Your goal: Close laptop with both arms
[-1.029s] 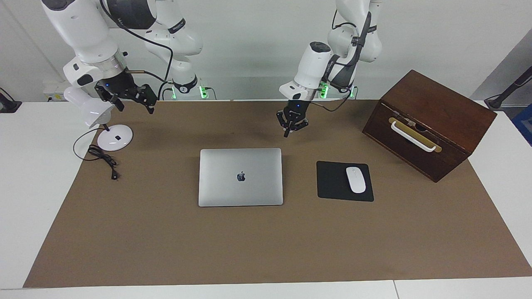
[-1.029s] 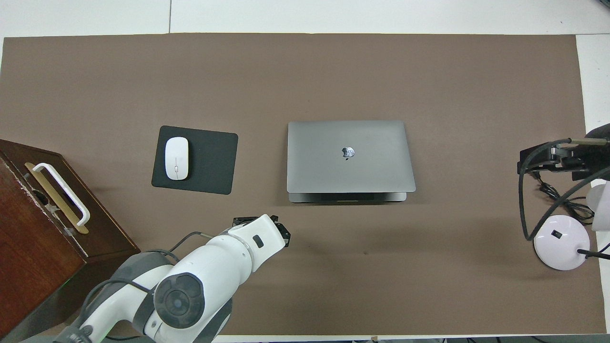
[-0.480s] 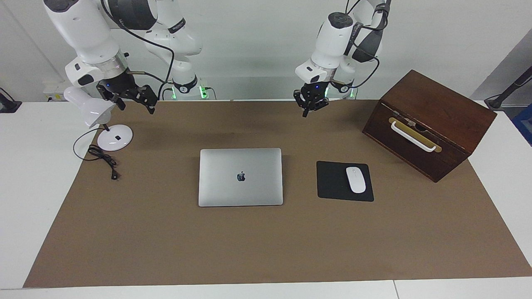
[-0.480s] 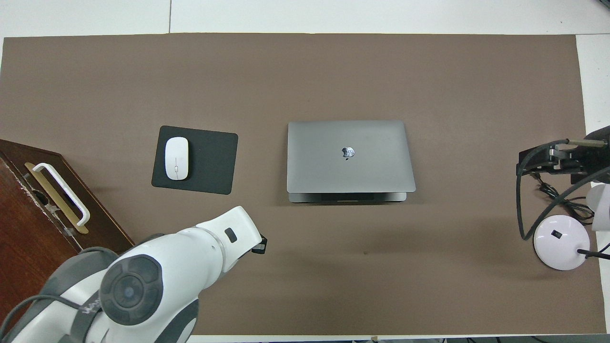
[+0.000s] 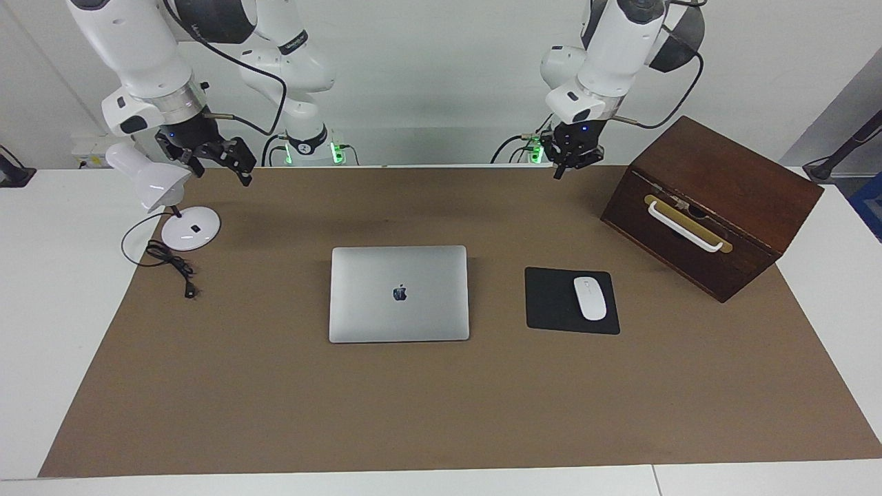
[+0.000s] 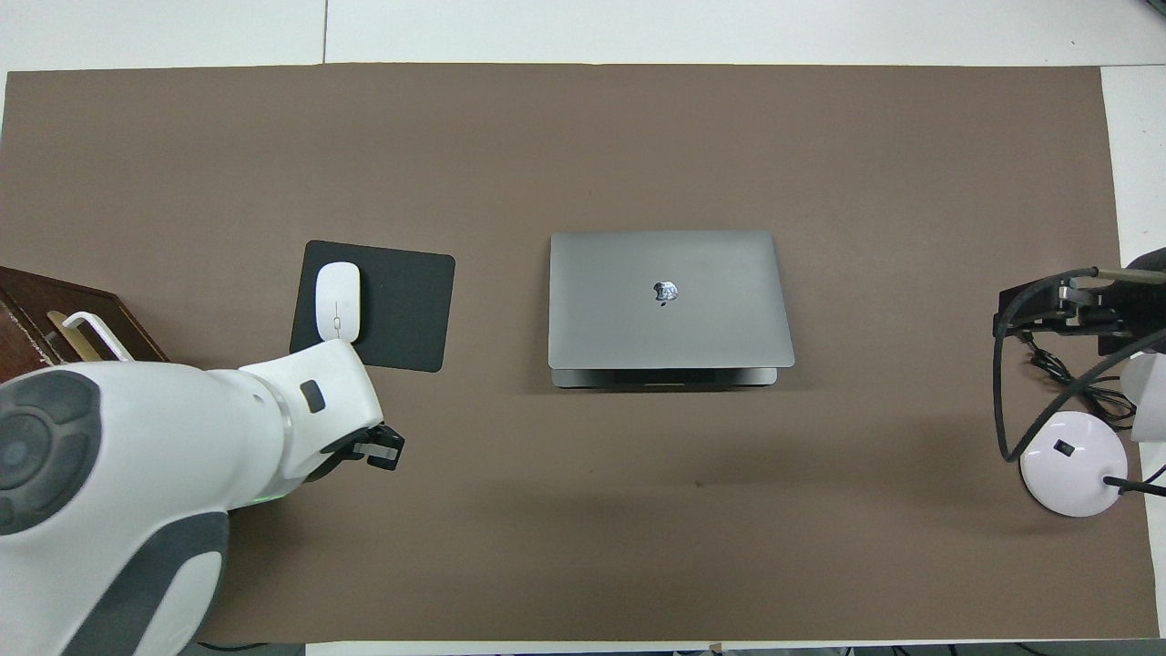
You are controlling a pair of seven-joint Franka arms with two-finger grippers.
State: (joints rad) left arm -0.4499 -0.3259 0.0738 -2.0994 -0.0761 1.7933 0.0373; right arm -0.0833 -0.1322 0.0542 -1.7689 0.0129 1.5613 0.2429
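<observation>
The silver-grey laptop (image 5: 399, 293) lies flat with its lid down and the apple logo facing up, in the middle of the brown mat; it also shows in the overhead view (image 6: 669, 301). My left gripper (image 5: 568, 164) hangs raised over the mat's edge nearest the robots, beside the wooden box, fingers together and empty; in the overhead view (image 6: 384, 449) it is over bare mat near the mouse pad. My right gripper (image 5: 231, 160) waits raised by the desk lamp, also seen in the overhead view (image 6: 1025, 308). Neither gripper touches the laptop.
A black mouse pad (image 5: 551, 303) with a white mouse (image 5: 590, 298) lies beside the laptop toward the left arm's end. A dark wooden box (image 5: 713, 203) with a white handle stands at that end. A white desk lamp (image 5: 186, 231) with its cable stands at the right arm's end.
My left arm has lifted and drawn back from beside the laptop toward its own base and the wooden box. The right gripper and the shut laptop have barely moved.
</observation>
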